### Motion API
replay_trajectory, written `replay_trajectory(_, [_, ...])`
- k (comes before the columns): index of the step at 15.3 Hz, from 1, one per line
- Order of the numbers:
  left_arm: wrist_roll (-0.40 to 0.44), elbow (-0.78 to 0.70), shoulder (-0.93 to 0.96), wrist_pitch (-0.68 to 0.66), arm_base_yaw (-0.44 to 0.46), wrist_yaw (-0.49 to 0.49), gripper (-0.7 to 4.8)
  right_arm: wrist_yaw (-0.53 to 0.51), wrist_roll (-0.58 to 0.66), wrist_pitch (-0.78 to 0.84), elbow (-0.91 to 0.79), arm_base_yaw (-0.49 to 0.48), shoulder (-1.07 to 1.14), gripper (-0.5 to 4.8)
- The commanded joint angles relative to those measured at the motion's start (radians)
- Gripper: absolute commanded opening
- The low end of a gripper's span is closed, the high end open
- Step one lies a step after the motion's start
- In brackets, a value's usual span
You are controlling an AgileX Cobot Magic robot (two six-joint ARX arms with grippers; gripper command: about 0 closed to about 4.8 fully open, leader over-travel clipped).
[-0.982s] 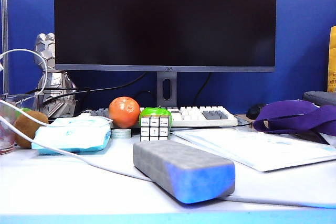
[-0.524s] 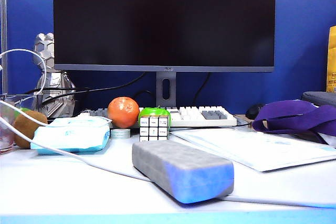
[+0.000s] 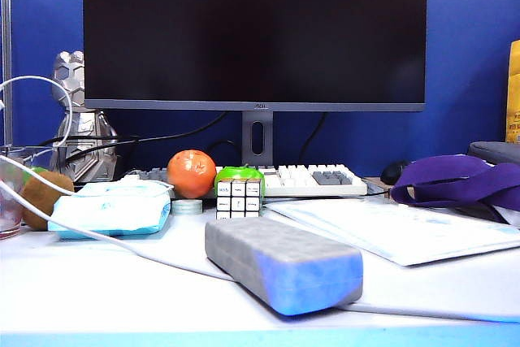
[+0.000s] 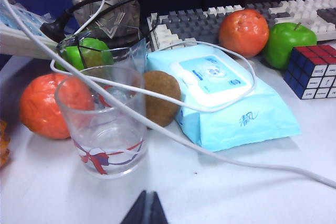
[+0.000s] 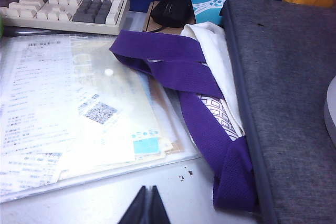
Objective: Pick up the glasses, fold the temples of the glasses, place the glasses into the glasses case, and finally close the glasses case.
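Exterior, case: you see the glasses case (image 3: 283, 263) shut and lying flat at the front of the table (image 3: 97, 290), nearest the camera; its long axis runs from back left to front right, the near end tinted blue
Exterior, glasses: you cannot see them; whether they are inside the case is not something this view tells you
Exterior, around it: a white cable (image 3: 122, 245) passes by the case's left end; behind stand a puzzle cube (image 3: 239, 199), green apple (image 3: 240, 174), orange (image 3: 192, 173), keyboard (image 3: 313, 180) and monitor (image 3: 255, 32); tissue pack (image 3: 111, 207) to the left, plastic document folder (image 3: 398, 229) and purple strap (image 3: 455, 181) to the right
Exterior, arms: neither shows here
Left wrist view: your left gripper (image 4: 145, 212) has its tips pressed together, holding nothing, over bare table just before a clear tumbler (image 4: 103, 120); a kiwi (image 4: 162, 97) and the blue pack sit beyond, cable draped across both
Right wrist view: your right gripper (image 5: 146, 206) is likewise closed and empty, over the table edge of the folder, with the purple strap and a grey bag (image 5: 286, 87) beside it
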Motion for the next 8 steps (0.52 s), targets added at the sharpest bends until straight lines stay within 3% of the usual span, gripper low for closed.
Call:
replay_trajectory(1, [0.004, -0.002, -0.002, -0.013, 0.0, 0.001, -0.05, -0.003, 0.093, 0.001, -0.007, -0.001, -0.002, -0.05])
replay_trajectory(8, [0.004, -0.002, -0.002, -0.012, 0.0, 0.001, -0.04, 0.0, 0.113, 0.002, -0.007, -0.002, -0.002, -0.05])
